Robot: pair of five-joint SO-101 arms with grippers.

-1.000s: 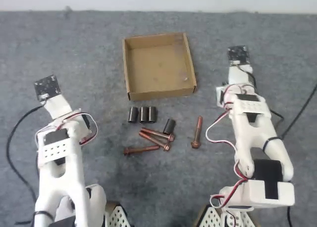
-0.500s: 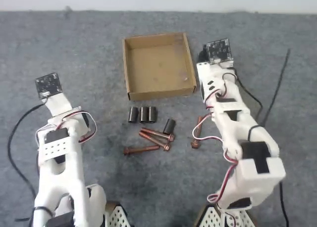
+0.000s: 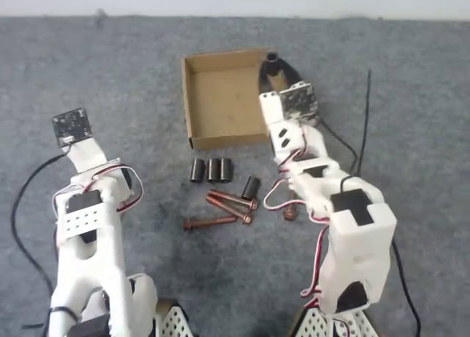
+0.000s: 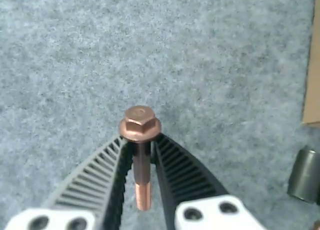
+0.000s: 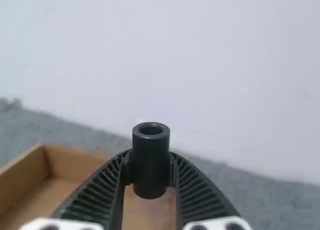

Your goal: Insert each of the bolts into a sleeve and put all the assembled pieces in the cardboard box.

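Right arm (image 3: 308,168) over cardboard box (image 3: 188,102) corner

Grey carpet-like mat (image 3: 110,73) covers table; plain pale wall (image 5: 200,49) behind far edge.

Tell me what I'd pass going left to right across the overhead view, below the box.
The left arm → three dark sleeves in a row → a fourth sleeve, set apart → a bolt partly under the right arm → that arm. The other bolts overlap the sleeves sideways, so I leave them out.
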